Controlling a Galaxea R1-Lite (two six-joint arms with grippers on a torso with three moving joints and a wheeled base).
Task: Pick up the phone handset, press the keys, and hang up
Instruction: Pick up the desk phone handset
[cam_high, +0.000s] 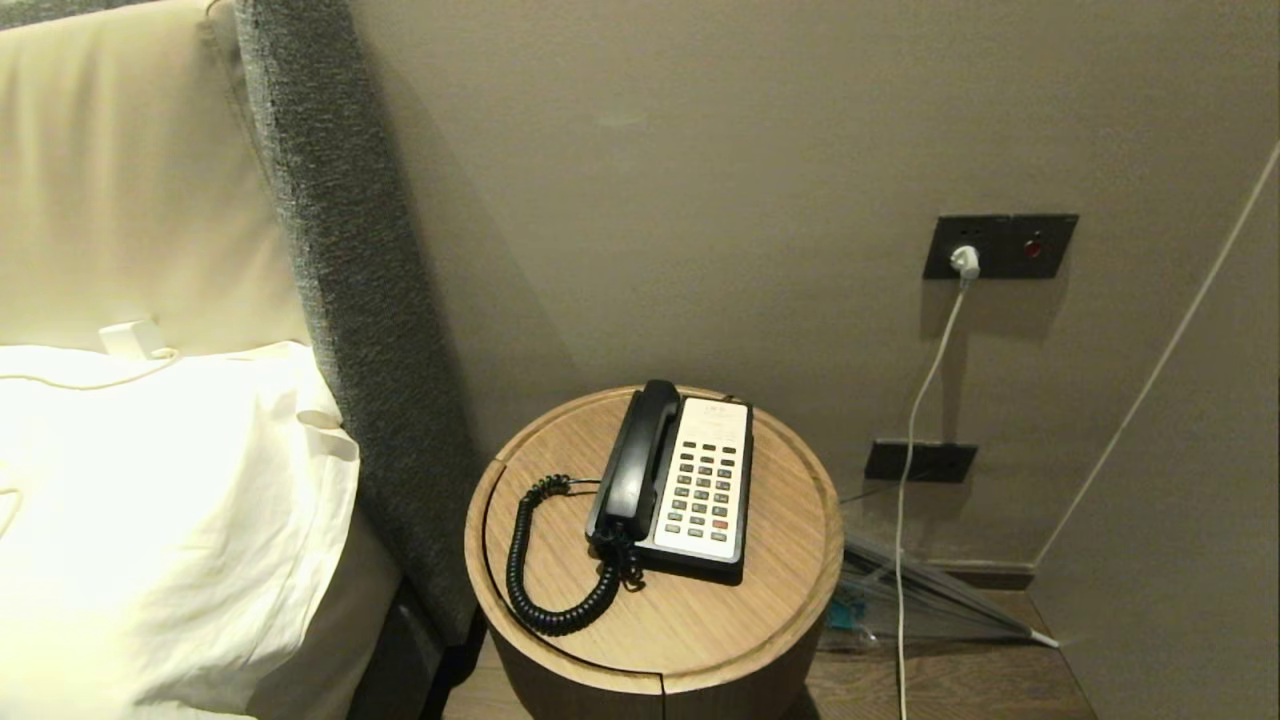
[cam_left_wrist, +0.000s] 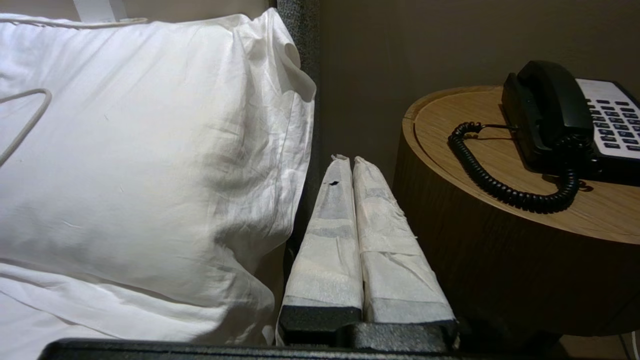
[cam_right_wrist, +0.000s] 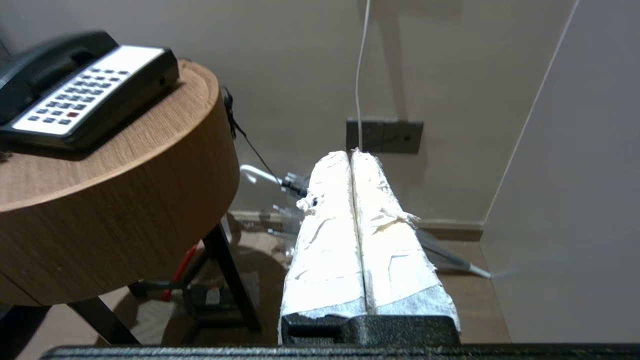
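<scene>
Phone handset (cam_high: 635, 462) lying cradled on phone base (cam_high: 705, 485), tabletop (cam_high: 770, 600) centre; left gripper (cam_left_wrist: 348, 161) and right gripper (cam_right_wrist: 352, 154) hanging below tabletop rim, fingers pressing together, holding nothing

The phone base (cam_left_wrist: 612, 127) runs off the left wrist view's edge. The keys' (cam_high: 703, 487) labels are too small to read

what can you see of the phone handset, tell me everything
The phone handset is a long black receiver that looks like glossy plastic, with bulky rounded ends. It lies in its cradle along the left side of the black-and-white phone base, beside the keypad, on the round wooden side table. A black coiled cord runs from its near end and loops over the tabletop to the left. Neither gripper touches it.
</scene>
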